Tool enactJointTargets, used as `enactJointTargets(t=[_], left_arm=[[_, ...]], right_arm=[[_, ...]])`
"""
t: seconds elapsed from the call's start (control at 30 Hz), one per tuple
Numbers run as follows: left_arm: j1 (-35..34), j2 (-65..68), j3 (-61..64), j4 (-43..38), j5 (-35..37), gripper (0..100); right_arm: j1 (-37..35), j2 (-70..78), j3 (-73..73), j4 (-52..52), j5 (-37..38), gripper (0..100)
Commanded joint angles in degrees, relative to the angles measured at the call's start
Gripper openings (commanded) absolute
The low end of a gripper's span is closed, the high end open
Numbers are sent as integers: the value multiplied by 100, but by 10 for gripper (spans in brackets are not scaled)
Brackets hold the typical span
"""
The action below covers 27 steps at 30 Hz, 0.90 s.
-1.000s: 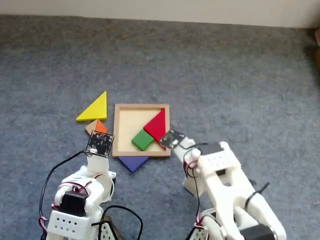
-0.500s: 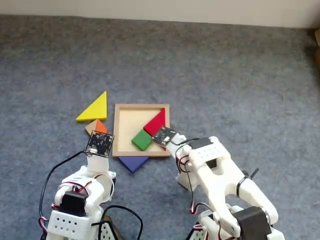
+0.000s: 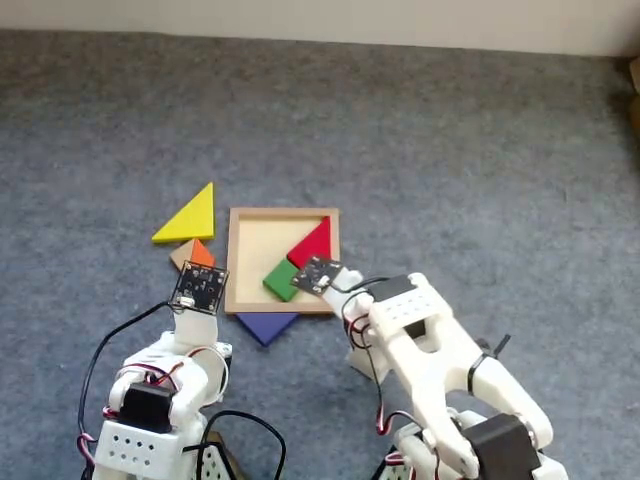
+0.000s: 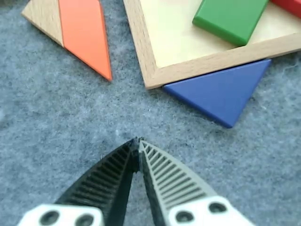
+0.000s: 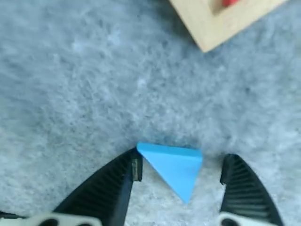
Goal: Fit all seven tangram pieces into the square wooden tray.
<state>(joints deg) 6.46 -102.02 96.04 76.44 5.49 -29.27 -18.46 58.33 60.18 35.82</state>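
Showing, leftmost, a large yellow wooden triangle (image 3: 190, 222) just beside the left rim of the square wooden tray (image 3: 283, 212). Next, near that same rim, a plain pale-wood triangle (image 3: 181, 257) touching an orange wooden parallelogram (image 3: 201, 252). Then the left gripper (image 4: 138, 142), pinched closed on nothing, over grey carpet (image 3: 450, 150) near the tray's left corner on the arms' side.

Inside the tray, only a green wooden square (image 3: 285, 281) touching a red wooden triangle (image 3: 314, 247). Against the tray's outer rim on the arms' side, a dark blue wooden triangle (image 3: 266, 323). Off the tray's right corner on that side, the right gripper (image 5: 182, 165), spread wide astride a small light-blue wooden triangle (image 5: 175, 165), with one finger at a corner and the other apart.

Risking, on closing, a spin or squirt-out of that thin piece, given only a point and slanted edges for contact. Risking also a snag in carpet pile.

Bearing no readable brand, label or writing anywhere.
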Motion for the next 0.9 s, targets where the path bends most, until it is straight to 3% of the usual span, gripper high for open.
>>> enactJointTargets(t=[0.0,0.4,0.7,0.87], left_arm=[[110,-92,110,44,35,8],[110,-92,110,44,35,8],[110,-92,110,44,35,8],[110,-92,110,44,35,8]], right_arm=[[-321,48,-101,-75,62,242],[-479,57,-13,-303,62,238],[-4,22,136,-321,62,237],[-4,13,163,-321,62,162]])
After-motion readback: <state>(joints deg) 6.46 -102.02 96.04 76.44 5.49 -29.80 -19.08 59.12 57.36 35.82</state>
